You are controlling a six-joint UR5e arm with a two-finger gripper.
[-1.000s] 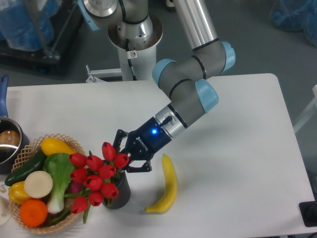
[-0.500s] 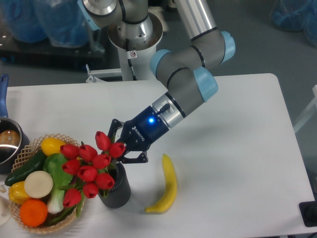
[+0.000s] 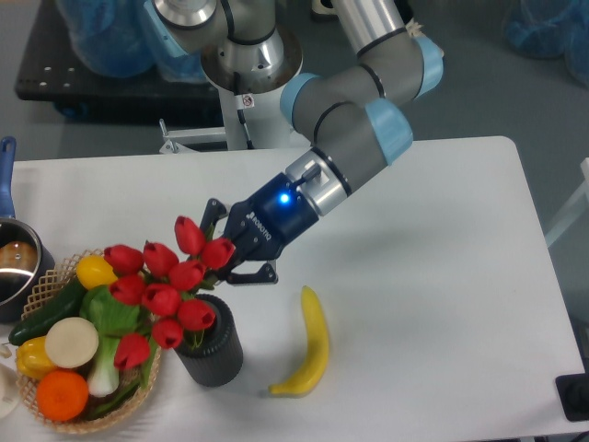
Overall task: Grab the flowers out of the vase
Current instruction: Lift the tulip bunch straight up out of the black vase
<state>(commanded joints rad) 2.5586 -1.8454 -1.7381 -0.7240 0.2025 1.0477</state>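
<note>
The grey and pale-blue jointed arm [image 3: 354, 138] reaches down from the back of the white table [image 3: 442, 276] and slants toward the left, its wrist lit by a small blue light. At its tip the black two-finger gripper [image 3: 224, 256] is angled low and leftward, its fingers drawn in around the top of the bunch of red tulip buds with green stems [image 3: 161, 290]; it appears to grip them among the uppermost buds, though the blooms hide the exact contact.

The flowers fan out to the left of the gripper, about ten glossy red buds spread in a loose cluster, leaning over the edge of the woven wicker basket of produce [image 3: 87, 354]. Their green stems and leaves trail down toward the mouth of the short dark grey ribbed vase [image 3: 213, 348], which stands upright near the front of the table, just right of the basket. Whether the stem ends are out of the vase or not I cannot tell.

A yellow banana [image 3: 311, 343] lies on the table to the right of the vase, apart from it. A blue-handled pot [image 3: 14, 262] sits at the left edge.

Compared with half a second ago, the gripper and buds sit a little higher and farther left, and more of the vase's rim shows bare; the vase and banana have not shifted.
</note>
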